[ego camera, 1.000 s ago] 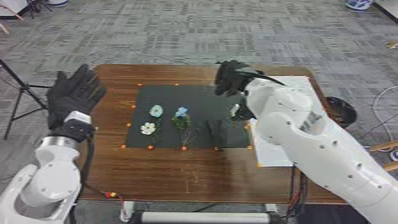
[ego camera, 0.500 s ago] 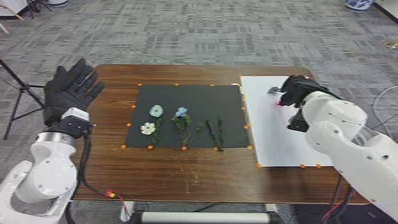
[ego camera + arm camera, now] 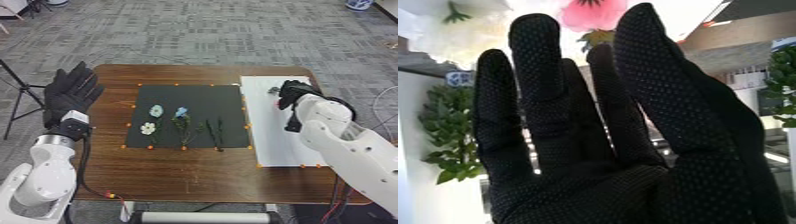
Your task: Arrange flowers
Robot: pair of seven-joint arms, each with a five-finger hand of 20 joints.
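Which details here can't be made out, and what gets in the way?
- Right wrist view: full outlines of the pink flower and white flower, cut off by the picture's edge.
- Head view: white sheet beneath the right hand, hidden by it.
- Head view: what the slender dark pieces are; too small.

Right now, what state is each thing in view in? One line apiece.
right hand, part open, over the white sheet
left hand, open, fingers spread
white sheet, flat
black mat, flat
white flower, lying on the mat
blue flower, lying there too
pale green flower, same
dark stems, side by side
pink flower, in bloom
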